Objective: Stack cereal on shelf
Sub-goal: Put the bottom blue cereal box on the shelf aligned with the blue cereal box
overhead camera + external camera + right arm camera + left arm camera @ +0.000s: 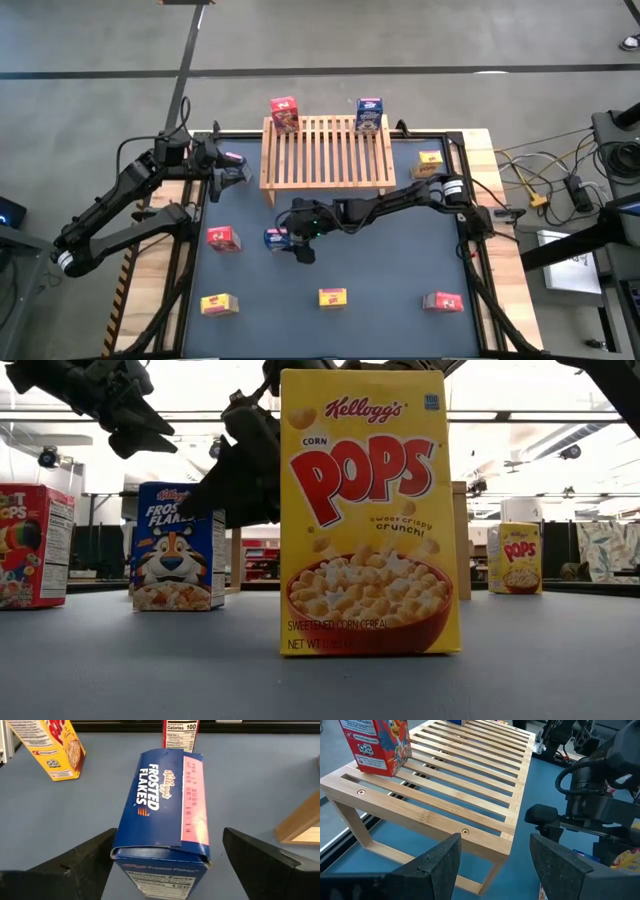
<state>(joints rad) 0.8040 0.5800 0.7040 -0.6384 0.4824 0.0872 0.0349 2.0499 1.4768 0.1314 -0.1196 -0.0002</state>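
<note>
The wooden slatted shelf [325,150] stands at the table's far middle. A red cereal box [284,113] stands upright on its far left corner and a blue one [369,115] on its far right corner. A blue Frosted Flakes box [162,805] stands upright on the table in front of the shelf. My right gripper [287,241] is open, with one finger [82,865] on each side of the box's top, apart from it. My left gripper [495,870] hangs open and empty beside the shelf's left end.
Loose boxes stand upright on the table: red [222,238] left of the blue one, yellow [219,304] and yellow [333,297] near the front edge, red [442,301] at the front right, yellow [430,160] right of the shelf.
</note>
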